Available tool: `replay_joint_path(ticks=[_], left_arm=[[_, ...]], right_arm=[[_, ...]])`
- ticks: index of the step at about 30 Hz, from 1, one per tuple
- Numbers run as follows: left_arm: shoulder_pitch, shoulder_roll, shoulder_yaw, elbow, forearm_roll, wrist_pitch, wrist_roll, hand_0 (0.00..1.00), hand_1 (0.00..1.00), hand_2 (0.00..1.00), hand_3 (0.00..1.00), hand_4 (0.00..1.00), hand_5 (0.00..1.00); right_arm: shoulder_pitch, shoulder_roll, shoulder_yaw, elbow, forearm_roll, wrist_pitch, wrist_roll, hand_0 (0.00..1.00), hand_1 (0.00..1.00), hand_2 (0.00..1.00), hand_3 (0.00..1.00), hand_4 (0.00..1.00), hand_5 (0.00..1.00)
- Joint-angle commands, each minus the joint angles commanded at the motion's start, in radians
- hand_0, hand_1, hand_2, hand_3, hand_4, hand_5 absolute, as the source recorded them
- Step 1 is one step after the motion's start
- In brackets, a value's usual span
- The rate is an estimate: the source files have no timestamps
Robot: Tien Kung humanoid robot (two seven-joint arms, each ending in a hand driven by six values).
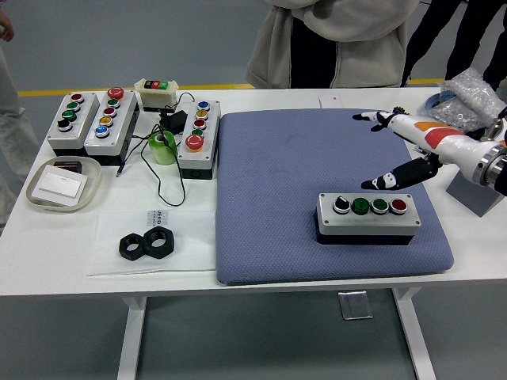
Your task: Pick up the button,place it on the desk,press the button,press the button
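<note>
Button box [367, 218] lying crosswise on blue mat [277, 158] near surface's front right corner, just below open, empty right hand [404, 146].

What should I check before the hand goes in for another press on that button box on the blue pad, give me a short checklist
1. Button box sits flat on the blue pad: ok.
2. All four buttons on top face up and show uncovered, black knob, two green, red: ok.
3. Right hand is off the box, lifted above and behind it, fingers spread, holding nothing: ok.
4. Path from hand down to the box is free of other things: ok.
5. Person at the far side has no hand over the pad: ok.
6. Whether the buttons already registered a press: cannot tell.
</note>
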Motion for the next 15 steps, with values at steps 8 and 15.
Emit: replay_joint_path(ticks=[8, 15], left_arm=[[0.005, -0.001, -0.005, 0.0, 0.006, 0.001, 0.001, 0.702, 0.833, 0.892, 0.827, 0.641, 0.998], [0.007, -0.002, -0.009, 0.0, 0.012, 0.002, 0.003, 0.71, 0.832, 0.891, 0.827, 0.641, 0.998]], right_arm=[[-0.053, -0.037, 0.049, -0.005, 0.069, -0.1, -0.092, 0.801, 0.703, 0.787, 0.941, 0.786, 0.475], [-0.083, -0.045, 0.047, -0.002, 0.041, -0.068, -0.132, 0.383, 0.294, 0.374, 0.771, 0.761, 0.588]])
